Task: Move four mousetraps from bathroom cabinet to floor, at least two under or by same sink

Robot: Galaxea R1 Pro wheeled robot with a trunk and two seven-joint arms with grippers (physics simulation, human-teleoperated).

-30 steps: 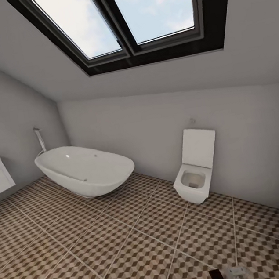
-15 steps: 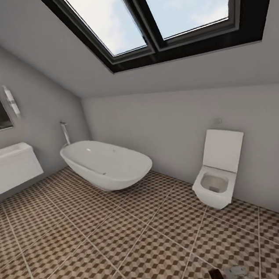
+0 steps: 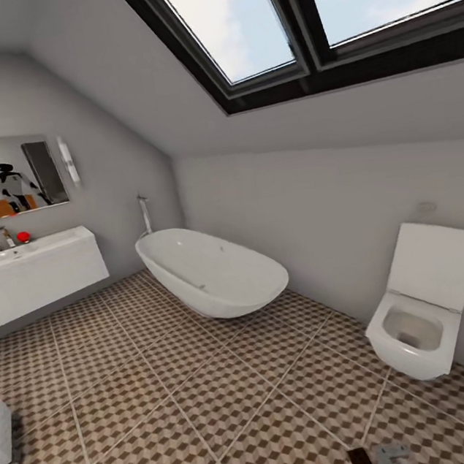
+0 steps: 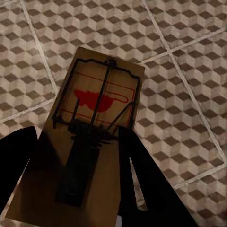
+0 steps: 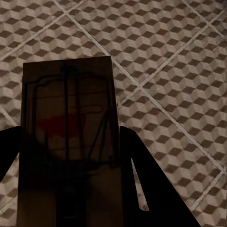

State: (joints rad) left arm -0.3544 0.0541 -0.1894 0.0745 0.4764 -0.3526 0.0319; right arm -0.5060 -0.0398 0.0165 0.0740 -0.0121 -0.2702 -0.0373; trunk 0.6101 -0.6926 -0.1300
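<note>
While I drive the base through the bathroom, the head view takes in the sloped ceiling with its skylight (image 3: 320, 20), then the bathroom floor (image 3: 212, 404) of cube-patterned tiles with pale grout. On that floor stand the rounded white tub (image 3: 212, 272) by the far wall and the white toilet (image 3: 420, 312) off to the right, well apart from each other. At the left wall hangs the white vanity with the bathroom sink (image 3: 31, 249) on top, a mirror (image 3: 6, 175) above it; that sink is where I judge I should head, since two traps must end under or beside it.

I carry one trap in each arm, which I take to be why both hang over bare tile. My left gripper (image 4: 78, 156) is clamped on a mousetrap (image 4: 97, 113), its dark fingers on either side of the wooden board, red bait mark and wire bar facing the camera. My right gripper (image 5: 71, 161) pinches a second mousetrap (image 5: 68, 118), shadowed, flat between the fingers. Neither trap touches the floor yet.
</note>
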